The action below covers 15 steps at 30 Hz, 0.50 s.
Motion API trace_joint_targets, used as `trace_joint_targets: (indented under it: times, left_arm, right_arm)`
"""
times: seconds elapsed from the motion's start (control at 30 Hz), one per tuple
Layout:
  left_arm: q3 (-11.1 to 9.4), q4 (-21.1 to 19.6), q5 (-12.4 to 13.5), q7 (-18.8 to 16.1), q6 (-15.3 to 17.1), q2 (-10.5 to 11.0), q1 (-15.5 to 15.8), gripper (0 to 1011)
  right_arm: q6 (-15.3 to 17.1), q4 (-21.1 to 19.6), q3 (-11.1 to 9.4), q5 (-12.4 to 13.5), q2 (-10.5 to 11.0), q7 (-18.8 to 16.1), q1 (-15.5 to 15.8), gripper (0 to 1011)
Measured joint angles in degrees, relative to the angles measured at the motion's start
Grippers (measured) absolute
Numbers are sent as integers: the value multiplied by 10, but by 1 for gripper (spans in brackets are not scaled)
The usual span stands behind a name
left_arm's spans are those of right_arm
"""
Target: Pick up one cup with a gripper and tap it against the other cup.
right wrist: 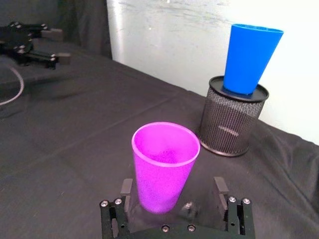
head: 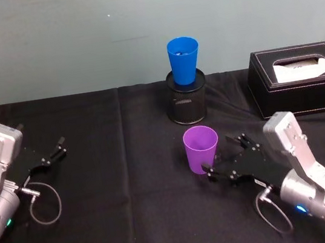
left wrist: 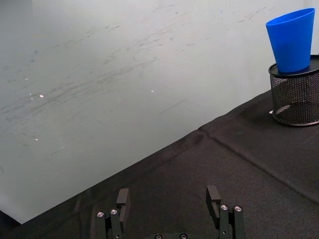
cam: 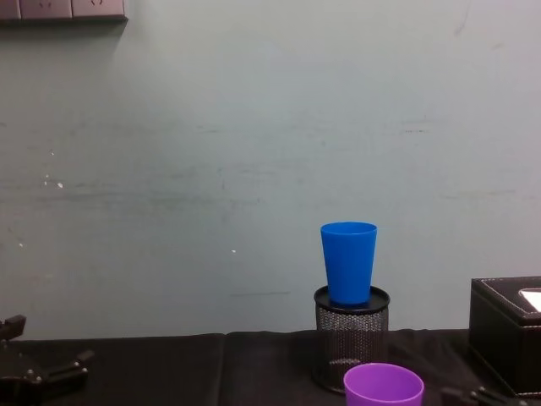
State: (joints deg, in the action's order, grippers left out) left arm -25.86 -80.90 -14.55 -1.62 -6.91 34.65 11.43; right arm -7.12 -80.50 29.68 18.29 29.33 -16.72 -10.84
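Your right gripper [right wrist: 172, 186] stood spread just short of the purple cup [head: 201, 147], which rested upright on the table [head: 135, 223], not yet pinched. The blue cup [head: 184, 60] sat on the mesh pot [head: 187, 102] behind. Judged undone: reaching, closing, lifting, tapping. Your left gripper [left wrist: 167, 194] lay parked, spread.

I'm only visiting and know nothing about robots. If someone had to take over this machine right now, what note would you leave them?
Right tool: open, low and just short of the purple cup; not closed on it yet.
Left tool: open, idle at the left side of the table.
Things: the purple cup stands upright on the table. Behind it, the blue cup stands upright on top of the mesh pot.
Done: the right tool is open and near the purple cup.
Left to do: move in around it, close on it, lift it, and tap it against the blue cup.
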Motion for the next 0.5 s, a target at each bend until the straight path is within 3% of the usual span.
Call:
trace_joint_targets:
  times: [0.5]
  left_arm:
    - [0,0,0,0,0,0,0,1000]
  right_arm:
    - [17,72,-8,4,-67,-29,-55,1004]
